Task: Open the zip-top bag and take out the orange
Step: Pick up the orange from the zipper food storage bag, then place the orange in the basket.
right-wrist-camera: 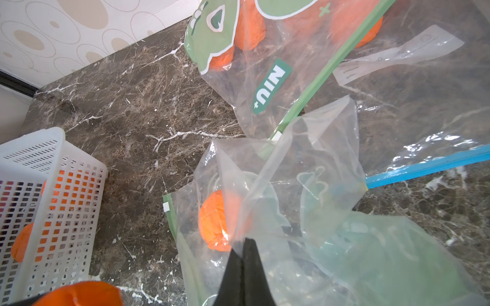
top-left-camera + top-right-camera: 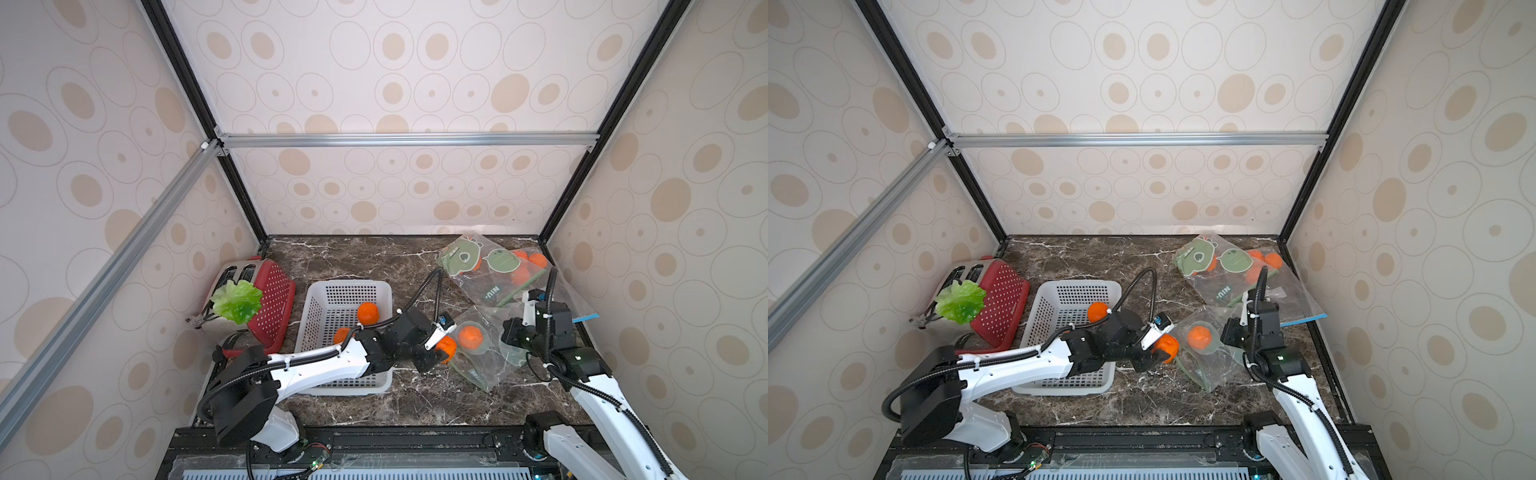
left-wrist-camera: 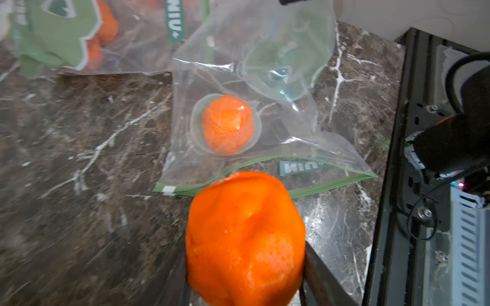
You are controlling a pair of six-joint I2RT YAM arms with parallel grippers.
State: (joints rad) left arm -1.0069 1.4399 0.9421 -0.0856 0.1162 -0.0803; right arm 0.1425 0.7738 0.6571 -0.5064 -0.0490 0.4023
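Left tool (image 2: 441, 348) clamped on an orange (image 3: 245, 238), held just outside the mouth of the near zip-top bag (image 2: 484, 353), above the bench (image 2: 374, 257). Right tool (image 1: 245, 247) pinched shut on the bag's film, lifting that side. A second orange (image 2: 470, 337) sits inside this bag. Step in hand, by my read: orange out of the bag, carry pending. Next move likely calls for swinging left to the white basket (image 2: 316, 299), which already holds oranges, then releasing. Left arm stretched low across the basket's front; right arm bent, wrist angled down over the bag. Another bag (image 2: 490, 266) with oranges lies behind.
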